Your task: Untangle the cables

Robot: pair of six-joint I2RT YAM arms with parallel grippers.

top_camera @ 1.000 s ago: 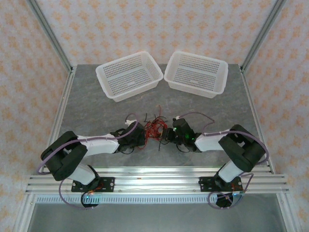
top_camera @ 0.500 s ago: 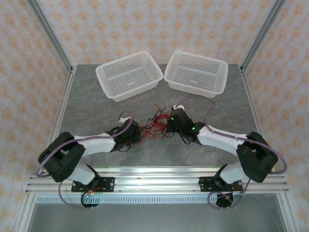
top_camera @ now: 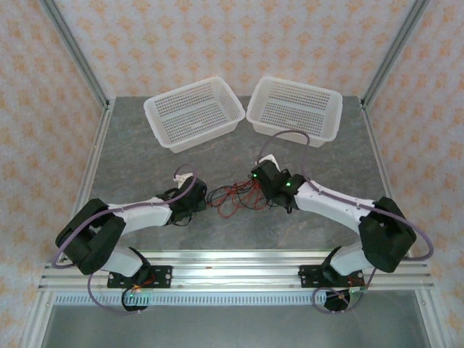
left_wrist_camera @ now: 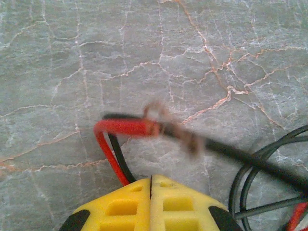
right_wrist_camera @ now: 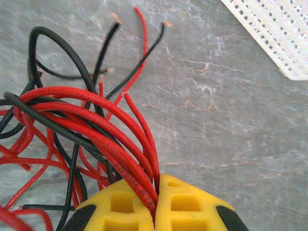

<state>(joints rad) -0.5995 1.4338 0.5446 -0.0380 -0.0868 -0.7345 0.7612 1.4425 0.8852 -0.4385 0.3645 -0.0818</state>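
yellow foam pads (left_wrist_camera: 120,204) pressed flat together on the left claw (left_wrist_camera: 151,182), clamped on the cables (left_wrist_camera: 115,159): a red strand and a black one looping out from the seam. just beyond, a red-sleeved end (left_wrist_camera: 126,127) meeting a black lead at a bare copper joint, blurred, over the grey marbled table (left_wrist_camera: 72,57).

much the same at the right claw (right_wrist_camera: 158,187): pads closed and pinching a thick sheaf of red strands (right_wrist_camera: 101,120). black ones arching past it, loose ends pointing up the frame, a white basket corner (right_wrist_camera: 269,29) off to the upper right.

from above, left claw (top_camera: 194,201) and right claw (top_camera: 259,181) low over the table, well apart. between them a thin red-and-black tangle (top_camera: 233,196) drawn out near the table's middle. two white mesh baskets (top_camera: 181,90) (top_camera: 304,85) further back, side by side.

judged to be mid pull-apart, knot not yet freed. risks from here:
- likely to tighten the knot rather than open it, if pulled harder with so many strands bunched in the right claw.
- thin strands liable to slide out of the soft pads under tension — worst on the left, with so little held.
- copper joint near the left claw prone to snagging or parting under load.
- whole bundle apt to whip sideways on an early release at either end.
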